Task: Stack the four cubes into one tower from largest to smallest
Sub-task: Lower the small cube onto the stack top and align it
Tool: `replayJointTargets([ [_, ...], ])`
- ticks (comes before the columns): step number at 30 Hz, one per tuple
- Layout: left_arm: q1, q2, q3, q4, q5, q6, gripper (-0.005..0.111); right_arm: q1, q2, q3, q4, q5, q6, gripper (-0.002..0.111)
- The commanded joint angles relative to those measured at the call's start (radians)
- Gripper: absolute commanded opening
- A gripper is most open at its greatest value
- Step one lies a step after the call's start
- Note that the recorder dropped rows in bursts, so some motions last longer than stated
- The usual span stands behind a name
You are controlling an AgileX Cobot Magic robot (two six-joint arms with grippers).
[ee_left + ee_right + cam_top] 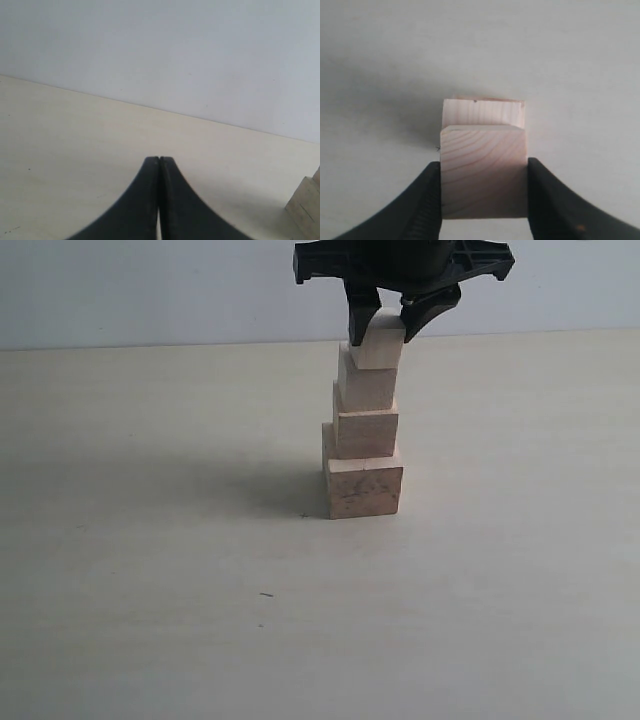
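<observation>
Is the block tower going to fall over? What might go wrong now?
Maybe. The right end effector grips the smallest cube on top of the tower; opening unevenly or lifting crookedly might drag it off. The stack is not centred: in the exterior view the smallest cube looks shifted toward the right edge of the cube beneath it, so a nudge may tip the tower.

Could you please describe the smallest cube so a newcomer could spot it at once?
Find the wooden tower on the pale table. The smallest cube is its top block, clamped by the black right gripper. It is the tower's narrowest block.
</observation>
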Motion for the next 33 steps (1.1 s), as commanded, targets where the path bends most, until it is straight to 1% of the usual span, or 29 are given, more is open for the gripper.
replayJointTargets([
  [1,-0.006,-0.006,0.004,0.001,-0.006,0.002,0.000,-0.002,0.002,0.005,0.004,-0.005,0.005,0.036],
  [7,-0.006,-0.006,0.004,0.001,-0.006,0.002,0.000,-0.002,-0.013,0.005,-0.005,-0.037,0.021,0.036],
  [17,-0.006,-0.006,0.004,0.001,-0.006,0.002,0.000,-0.002,-0.009,0.005,-0.024,-0.021,0.028,0.036],
  [23,-0.006,-0.006,0.004,0.001,-0.006,0.002,0.000,-0.002,-0.010,0.005,-0.022,-0.058,0.030,0.036],
  [33,-0.006,-0.006,0.004,0.001,-0.006,0.002,0.000,-0.002,0.016,0.005,-0.011,-0.033,0.031,0.036],
])
